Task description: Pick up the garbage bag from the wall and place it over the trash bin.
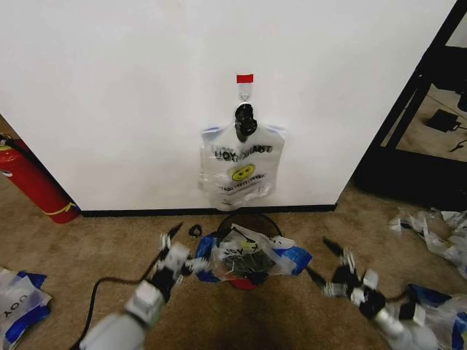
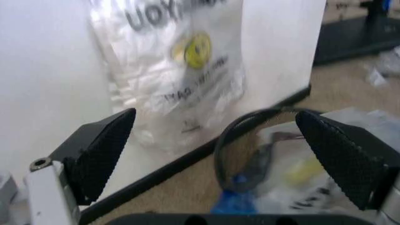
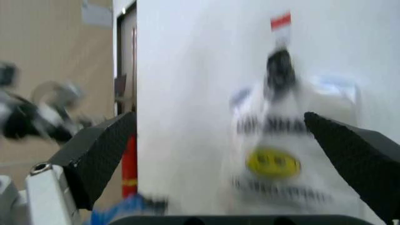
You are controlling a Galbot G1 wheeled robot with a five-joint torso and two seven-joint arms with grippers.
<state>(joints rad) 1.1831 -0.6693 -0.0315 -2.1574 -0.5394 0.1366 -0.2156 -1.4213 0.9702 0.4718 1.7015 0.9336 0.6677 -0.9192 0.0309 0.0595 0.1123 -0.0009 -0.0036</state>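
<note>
Low in the centre of the head view, the trash bin (image 1: 246,251) stands on the brown carpet just in front of the wall (image 1: 131,95). The garbage bag (image 1: 244,255) lies draped over its mouth, blue handles spilling out to either side, with the bin's black rim showing behind it. Left of the bin, the left gripper (image 1: 175,244) hangs close beside the bag's blue edge with its fingers spread apart and nothing between them; whether it touches the plastic cannot be told. In the left wrist view the two dark pads (image 2: 103,152) stand wide apart, framing the bin's rim (image 2: 250,122) and the crumpled bag (image 2: 312,178) beyond. At lower right of the head view, the right gripper (image 1: 328,273) sits well clear of the bin, also opened wide and empty; its pads (image 3: 106,157) show far apart in the right wrist view.

Higher on the wall, at frame centre, a bundle of like bags (image 1: 242,166) hangs from a black clip (image 1: 244,120) under a strip of red tape (image 1: 244,78). A red fire extinguisher (image 1: 33,182) leans at the left edge.
</note>
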